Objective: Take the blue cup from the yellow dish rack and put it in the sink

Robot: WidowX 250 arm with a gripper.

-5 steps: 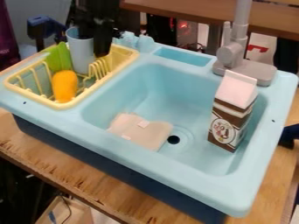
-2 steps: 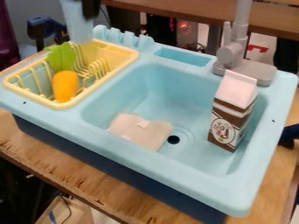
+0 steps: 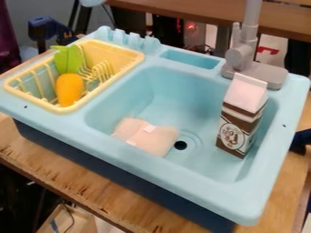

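Gripper: no verdict on this one, can't tell whether it's apart, together or clamped on anything.
Worktop: bare wood point(image 3: 91, 178) along the near edge, and if the sink unit point(image 3: 182, 168) took a hard shove, it could slide on this.
Pink piece: soft-looking pink thing point(image 3: 147, 136) lying on the basin floor, towards the near left; a low pass could snag it, and a push rightwards could drag it over the drain point(image 3: 180, 145), which is just beside it.
Carton: tall brown-and-white carton point(image 3: 242, 116), upright at the basin's right side; narrow base, high top, so a sideways knock there could topple it.
Toy vegetable: orange body point(image 3: 69, 89), green leaves point(image 3: 68, 59), resting in the basket near the sink's left corner; the leaves poke up, and anything coming down carelessly could catch and roll it.
Basket: yellow rack point(image 3: 135, 58) at the sink's left end, prongs standing inside; a thing lowered onto those could land tilted, or wedge.
Tap: grey and tall point(image 3: 245, 45), by the sink's far right edge; a wide swing at low height could clip it.
Cup: pale-blue base, by the look of it a cup point(image 3: 92, 2), up beyond the sink's far left corner; if its support is weak, it could slip and drop behind the rim.
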